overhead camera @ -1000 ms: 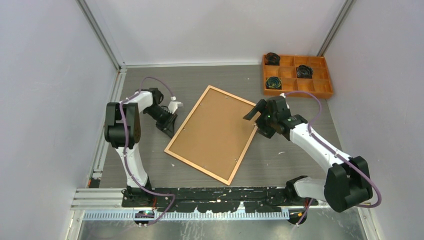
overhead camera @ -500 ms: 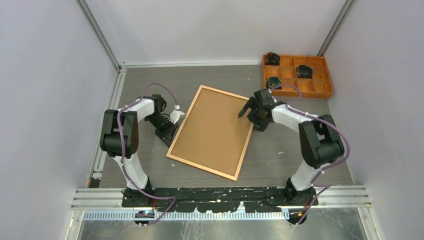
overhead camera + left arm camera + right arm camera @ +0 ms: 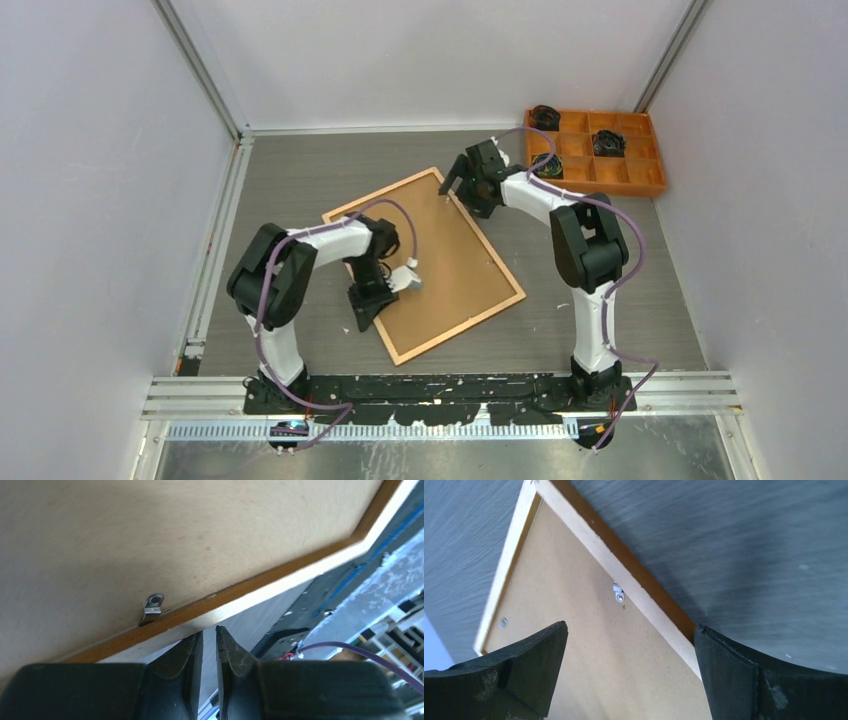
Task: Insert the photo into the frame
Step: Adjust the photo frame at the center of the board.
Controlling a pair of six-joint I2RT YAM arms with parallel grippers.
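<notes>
The frame [image 3: 481,234] lies face down on the table, its plain brown backing board [image 3: 445,250] up. The photo is hidden. My left gripper [image 3: 360,322] sits low at the frame's near-left edge. In the left wrist view its tips [image 3: 209,632] stand just below the pale edge [image 3: 260,597], a narrow gap between them and nothing in it. A metal turn clip [image 3: 154,605] sits just inside that edge. My right gripper [image 3: 462,193] hovers wide open over the frame's far corner. In the right wrist view it [image 3: 629,627] straddles the rim [image 3: 644,605] near another clip [image 3: 618,595].
An orange compartment tray [image 3: 600,187] with dark coiled items stands at the back right, close to the right arm. Grey walls close in the table on three sides. The arms' base rail [image 3: 440,385] runs along the near edge.
The frame has turned counterclockwise on the table. The left arm swung from the frame's left side round to its near-left edge. The right gripper moved back to the far corner, still open.
</notes>
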